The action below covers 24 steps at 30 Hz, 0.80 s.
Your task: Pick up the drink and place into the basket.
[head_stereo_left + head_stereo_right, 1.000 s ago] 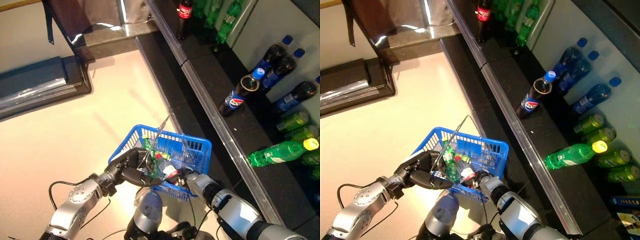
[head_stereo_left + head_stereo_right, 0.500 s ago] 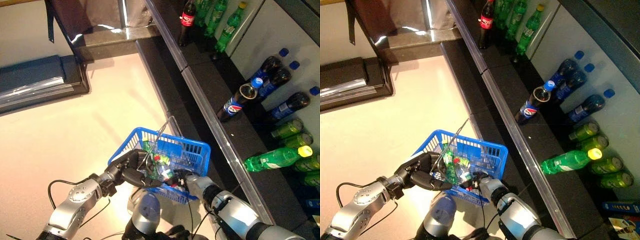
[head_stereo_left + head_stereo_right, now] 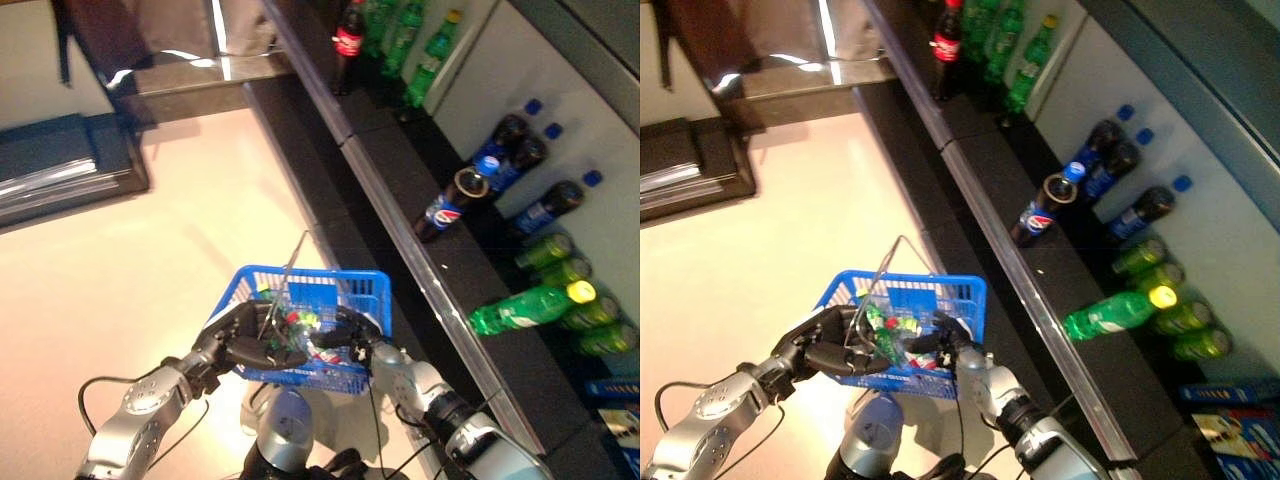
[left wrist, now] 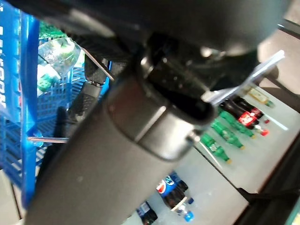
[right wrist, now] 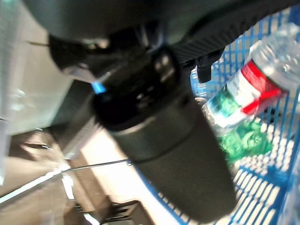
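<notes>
Blue plastic basket (image 3: 352,287) held over the pale floor (image 3: 150,250), bottles inside it.
At the basket's left wall the left hand (image 3: 243,337) has its fingers curled round the raised wire handle (image 3: 283,275). Inside the basket lie several bottles, among them a clear drink bottle (image 5: 262,75) with a red-and-green label, lying on its side on the basket's mesh floor. At the basket's right end the right hand (image 3: 357,328) reaches over the rim just beside that bottle; its fingers are wide open and grip nothing. Right of the basket runs a dark shelf (image 3: 420,190) with cola and green soda bottles.
</notes>
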{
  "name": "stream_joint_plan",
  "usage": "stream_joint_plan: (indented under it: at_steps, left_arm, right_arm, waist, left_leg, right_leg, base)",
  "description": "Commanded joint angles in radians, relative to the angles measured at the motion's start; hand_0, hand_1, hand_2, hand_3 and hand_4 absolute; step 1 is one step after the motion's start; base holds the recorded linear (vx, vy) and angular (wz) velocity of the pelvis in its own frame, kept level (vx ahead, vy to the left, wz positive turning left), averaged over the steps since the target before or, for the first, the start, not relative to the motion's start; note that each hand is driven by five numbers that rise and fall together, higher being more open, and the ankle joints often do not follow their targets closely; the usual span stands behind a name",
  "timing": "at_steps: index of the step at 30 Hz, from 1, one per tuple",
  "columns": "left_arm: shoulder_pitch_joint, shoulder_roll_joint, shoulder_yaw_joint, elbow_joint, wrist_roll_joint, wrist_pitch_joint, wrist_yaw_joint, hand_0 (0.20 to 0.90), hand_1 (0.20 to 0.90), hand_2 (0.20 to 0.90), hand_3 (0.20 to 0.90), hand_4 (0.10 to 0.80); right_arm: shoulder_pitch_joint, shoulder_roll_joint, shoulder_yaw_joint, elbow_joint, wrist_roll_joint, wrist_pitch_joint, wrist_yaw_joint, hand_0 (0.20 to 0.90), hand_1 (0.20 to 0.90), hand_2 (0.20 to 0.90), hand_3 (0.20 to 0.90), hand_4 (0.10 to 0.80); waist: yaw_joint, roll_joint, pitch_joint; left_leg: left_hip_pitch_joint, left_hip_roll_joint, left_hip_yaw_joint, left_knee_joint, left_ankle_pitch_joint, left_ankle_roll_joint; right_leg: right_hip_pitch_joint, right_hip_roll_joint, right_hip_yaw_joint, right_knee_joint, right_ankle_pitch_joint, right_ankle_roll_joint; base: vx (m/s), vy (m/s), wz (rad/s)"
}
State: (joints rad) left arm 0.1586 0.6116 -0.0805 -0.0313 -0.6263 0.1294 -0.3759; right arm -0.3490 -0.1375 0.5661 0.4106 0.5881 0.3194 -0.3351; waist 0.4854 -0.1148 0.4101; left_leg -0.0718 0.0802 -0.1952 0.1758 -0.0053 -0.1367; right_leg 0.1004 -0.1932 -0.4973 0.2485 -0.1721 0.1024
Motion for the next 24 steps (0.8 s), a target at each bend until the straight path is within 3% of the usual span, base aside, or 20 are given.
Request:
stream_joint_plan:
  at_steps: [1, 10, 18, 19, 24]
  left_arm:
    - [-0.098, -0.131, 0.1, -0.277, -0.237, -0.348, -0.104, 0.3, 0.3, 0.3, 0.2, 0.1]
    - [0.0, -0.183, 0.126, -0.103, -0.182, -0.42, -0.042, 0.3, 0.3, 0.3, 0.2, 0.1]
    - [0.021, -0.185, 0.117, -0.012, -0.16, -0.449, -0.011, 0.3, 0.3, 0.3, 0.2, 0.1]
    - [0.029, -0.194, 0.103, 0.096, -0.129, -0.488, 0.026, 0.3, 0.3, 0.3, 0.2, 0.1]
    - [0.046, -0.217, 0.091, 0.16, -0.106, -0.512, 0.076, 0.3, 0.3, 0.3, 0.2, 0.1]
  right_arm:
    - [-0.008, -0.074, -0.009, -0.127, -0.072, -0.102, -0.029, 0.9, 0.9, 0.9, 0.9, 0.8]
    - [0.118, -0.184, -0.078, -0.387, -0.102, -0.149, 0.124, 0.9, 0.9, 0.9, 0.9, 0.8]
    - [0.16, -0.205, -0.102, -0.484, -0.049, -0.233, 0.221, 0.9, 0.9, 0.9, 0.9, 0.8]
    - [0.18, -0.2, -0.11, -0.536, -0.005, -0.292, 0.318, 0.9, 0.9, 0.9, 0.9, 0.8]
    - [0.228, -0.199, -0.12, -0.567, 0.0, -0.312, 0.382, 0.9, 0.9, 0.9, 0.9, 0.8]
  waist:
    - [-0.046, 0.016, -0.075]
    - [-0.105, 0.02, -0.106]
    - [-0.126, 0.016, -0.124]
    - [-0.147, 0.019, -0.15]
    - [-0.168, 0.023, -0.173]
  left_leg:
    - [-0.071, -0.055, 0.027, 0.034, 0.046, 0.067]
    - [-0.056, -0.045, 0.067, 0.019, 0.052, 0.072]
    - [-0.03, -0.038, 0.081, 0.001, 0.052, 0.072]
    - [-0.008, -0.031, 0.099, -0.023, 0.056, 0.071]
    - [0.007, -0.025, 0.118, -0.044, 0.059, 0.072]
  right_leg:
    - [0.035, 0.039, 0.019, -0.04, 0.097, -0.053]
    - [0.026, 0.038, 0.044, -0.038, 0.094, -0.05]
    - [0.033, 0.04, 0.057, -0.047, 0.098, -0.042]
    - [0.038, 0.038, 0.072, -0.06, 0.102, -0.034]
    - [0.039, 0.034, 0.086, -0.074, 0.107, -0.026]
  base:
    - [-0.005, 0.004, -0.12]
    - [-0.006, 0.033, -0.11]
    - [0.002, 0.006, -0.08]
    - [-0.014, 0.059, -0.09]
    - [-0.011, 0.036, -0.2]
